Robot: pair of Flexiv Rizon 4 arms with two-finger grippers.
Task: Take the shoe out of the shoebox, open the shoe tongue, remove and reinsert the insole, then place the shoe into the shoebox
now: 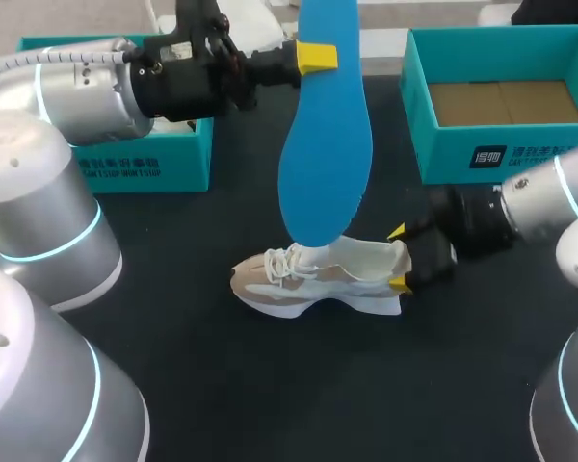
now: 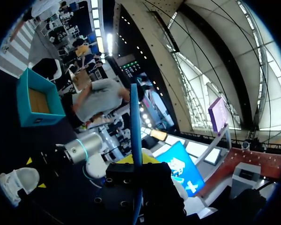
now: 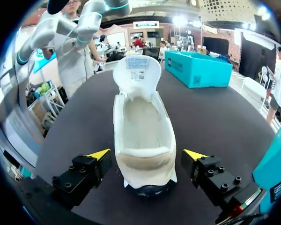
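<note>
Mid-table, closest to me, the shoe (image 1: 318,279) sat upright on the black table (image 1: 222,385), toe toward my left arm's side. — op

So it was out of the box. What was holding it? — lead

Nothing. At the heel, the right gripper (image 1: 397,258) had one yellow tip on each side, spread wide. Its wrist cam showed slim gaps between the tips and the shoe (image 3: 143,140), so no grip. The tongue (image 3: 138,70) stood pulled up and back, and the inside looked bare. — op

Insole? — lead

Further back and raised. The left gripper (image 1: 318,56) was clamped on the blue insole (image 1: 325,144) near its far end. The insole was held roughly level, with its near end over the lace area as the head cam saw it. It wasn't touching the shoe. The left wrist cam had the insole edge-on (image 2: 136,140) between the fingers. — op

Boxes? — lead

Both were at the far edge. The open teal shoebox (image 1: 482,159) was on my right, showing only its cardboard floor. A second teal box (image 1: 144,164) sat behind the left arm. — op

Progress? — lead

My read was that take-out, tongue and insole removal were done. Reinsertion and boxing the shoe were left. One moment couldn't tell me whether the insole was heading out or back in. I judged the unheld shoe could slide once the insole pushed in. — op
</note>
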